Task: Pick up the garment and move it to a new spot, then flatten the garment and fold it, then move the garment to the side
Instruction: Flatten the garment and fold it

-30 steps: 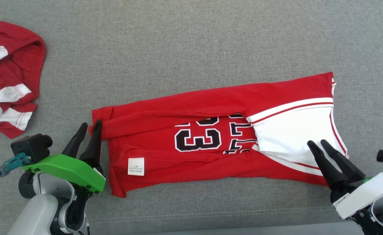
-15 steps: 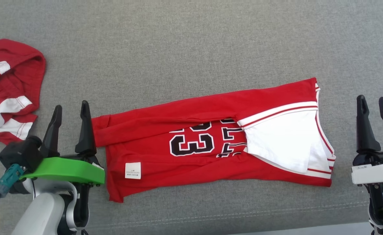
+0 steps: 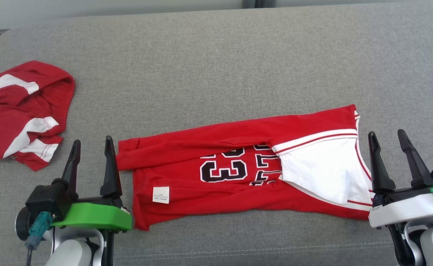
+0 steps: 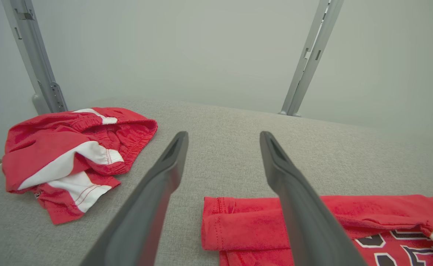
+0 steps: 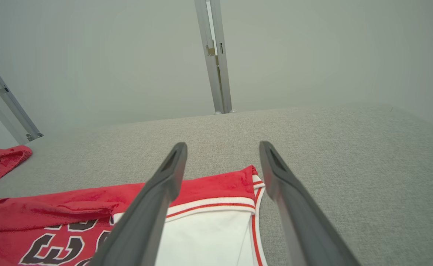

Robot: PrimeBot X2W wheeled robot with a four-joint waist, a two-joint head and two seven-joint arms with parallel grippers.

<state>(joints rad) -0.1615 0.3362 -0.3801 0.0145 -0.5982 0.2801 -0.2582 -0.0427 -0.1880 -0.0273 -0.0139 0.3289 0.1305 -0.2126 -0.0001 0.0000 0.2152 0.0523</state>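
Head view is showing the red jersey (image 3: 220,140) lying folded into a long strip across the middle of the grey cushion (image 3: 216,55). Its partly covered black-and-white 23 (image 3: 212,170) is facing up, a white panel (image 3: 319,166) is covering its right end, and a small white label (image 3: 161,194) is sitting near its left end. My left jaws are standing apart at the lower left, gripping nothing, with the inner finger (image 3: 110,166) just beside the jersey's left edge; I cannot tell whether it is touching. My right jaws are standing apart at the lower right, also empty, just off the jersey's right end. A crumpled red-and-white garment (image 3: 20,111) is lying well apart at the far left. Left wrist view is showing the jersey's rolled left end passing under one finger; right wrist view is showing the panel's trimmed corner between my fingers.
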